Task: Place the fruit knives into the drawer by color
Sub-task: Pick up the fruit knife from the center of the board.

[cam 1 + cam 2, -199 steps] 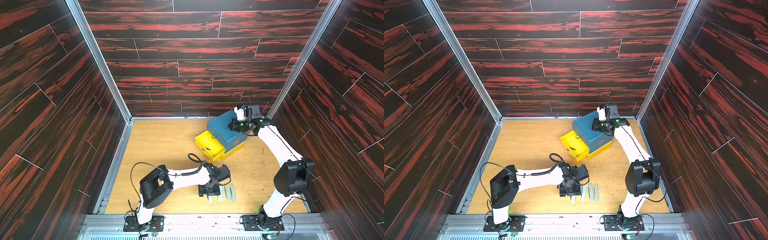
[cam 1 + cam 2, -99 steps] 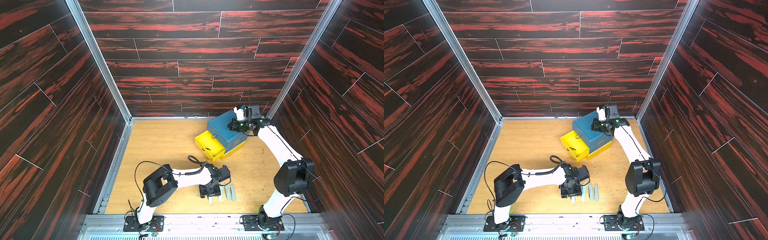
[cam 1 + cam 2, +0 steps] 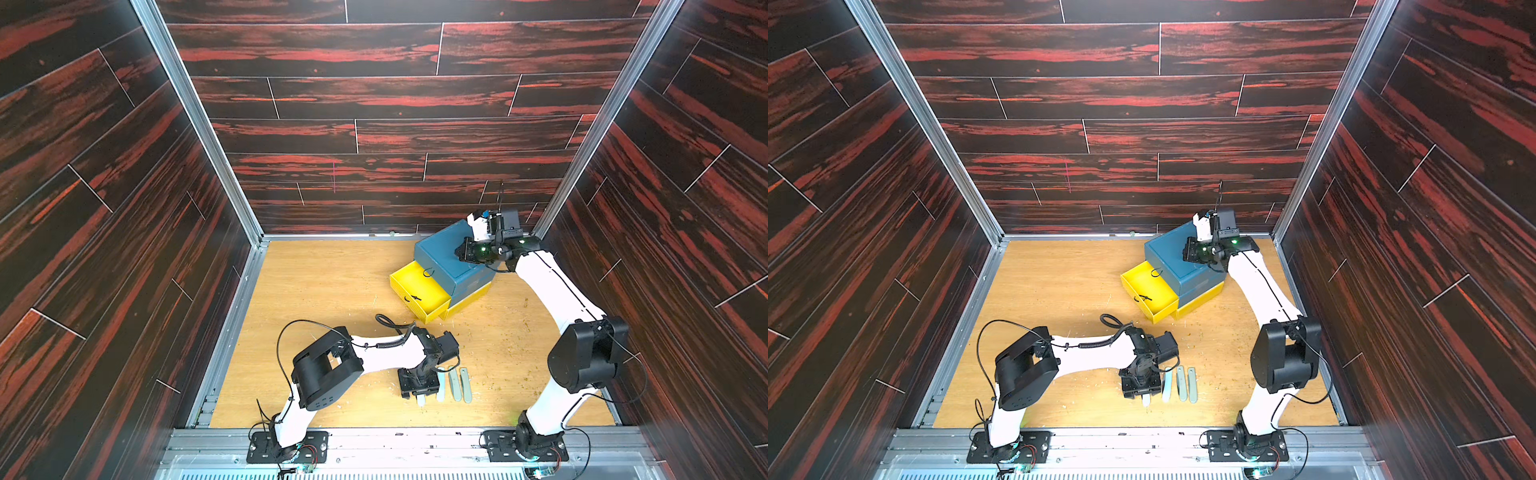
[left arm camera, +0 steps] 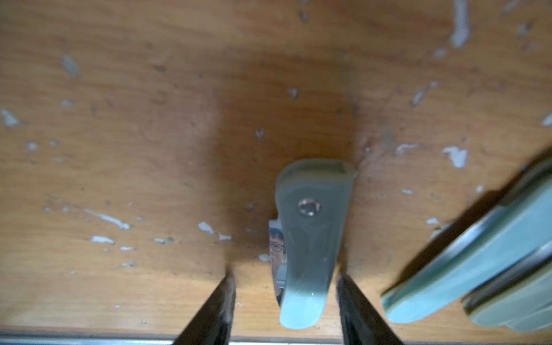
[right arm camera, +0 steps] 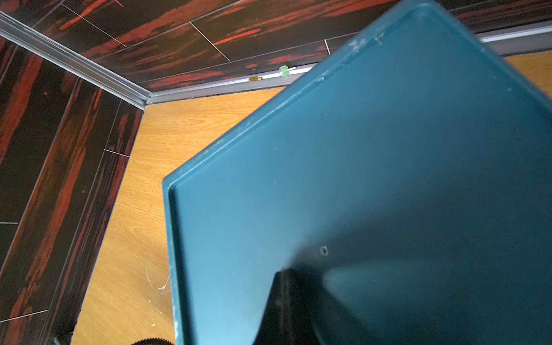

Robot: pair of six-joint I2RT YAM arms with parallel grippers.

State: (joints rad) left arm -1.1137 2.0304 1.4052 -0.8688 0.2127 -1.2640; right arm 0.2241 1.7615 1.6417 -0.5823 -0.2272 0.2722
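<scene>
Four fruit knives lie side by side near the table's front edge. My left gripper [image 3: 417, 385] points down over the leftmost, a pale one whose tip [image 3: 421, 400] sticks out below it. In the left wrist view this pale knife [image 4: 310, 239] lies between the open fingers [image 4: 219, 301], with a gap on each side. Beside it lie another pale knife [image 3: 440, 384] and two grey-green knives [image 3: 455, 384]. The yellow drawer [image 3: 432, 309] stands pulled out of the blue cabinet [image 3: 440, 259]. My right gripper [image 3: 462, 251] rests shut on the cabinet top [image 5: 358, 149].
A second yellow drawer [image 3: 471, 300] below sticks out slightly. Dark wood-pattern walls with metal corner posts close in three sides of the table [image 3: 324, 291]. White flecks and crumbs dot the wood [image 4: 107, 218]. The left arm's elbow [image 3: 326, 370] sits at the front left.
The left arm's elbow has shifted a little to the right while its gripper stays over the leftmost knife. The right arm has not moved.
</scene>
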